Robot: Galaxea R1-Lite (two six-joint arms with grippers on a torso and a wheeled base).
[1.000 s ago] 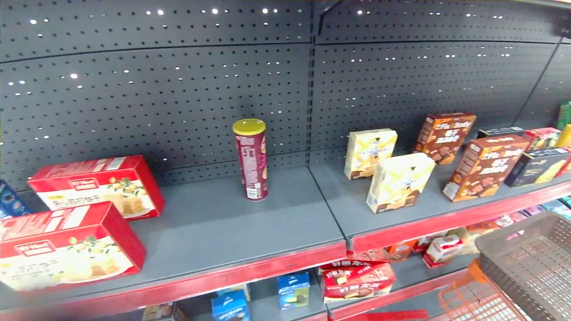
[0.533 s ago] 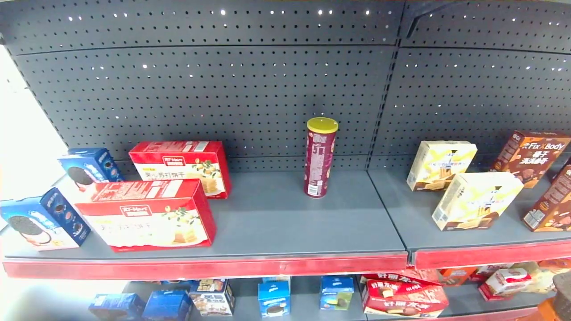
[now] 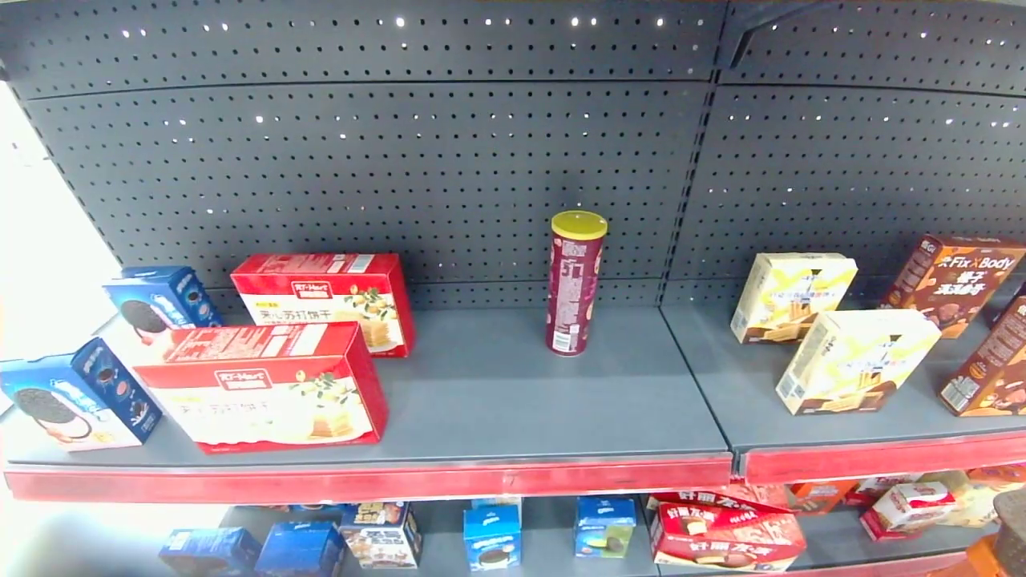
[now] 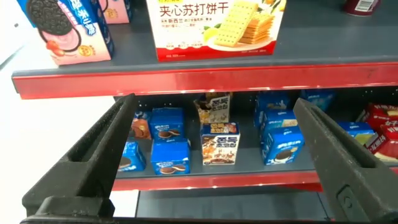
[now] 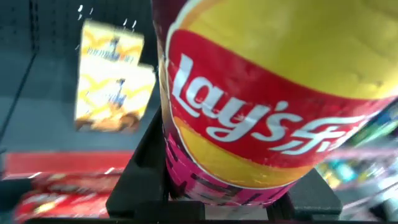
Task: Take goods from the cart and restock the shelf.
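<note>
A tall can of chips (image 5: 267,93), magenta with a yellow and red label, is close up in the right wrist view, and my right gripper (image 5: 224,186) is shut on it in front of the shelf. An identical can with a yellow lid (image 3: 575,280) stands upright at the back of the grey shelf board (image 3: 481,401). My left gripper (image 4: 211,155) is open with nothing between its fingers. It faces the shelf's red front edge (image 4: 205,74), at the level of the lower shelf.
Left of the standing can are two red cracker boxes (image 3: 264,393) and blue cookie boxes (image 3: 72,397). To its right are yellow boxes (image 3: 854,361) and brown boxes (image 3: 954,276). The lower shelf holds small blue boxes (image 4: 171,152). A cart corner (image 3: 1011,529) shows at the lower right.
The head camera swung to the left along the shelf a second ago and has held still since. The goods on the shelf have not moved.
</note>
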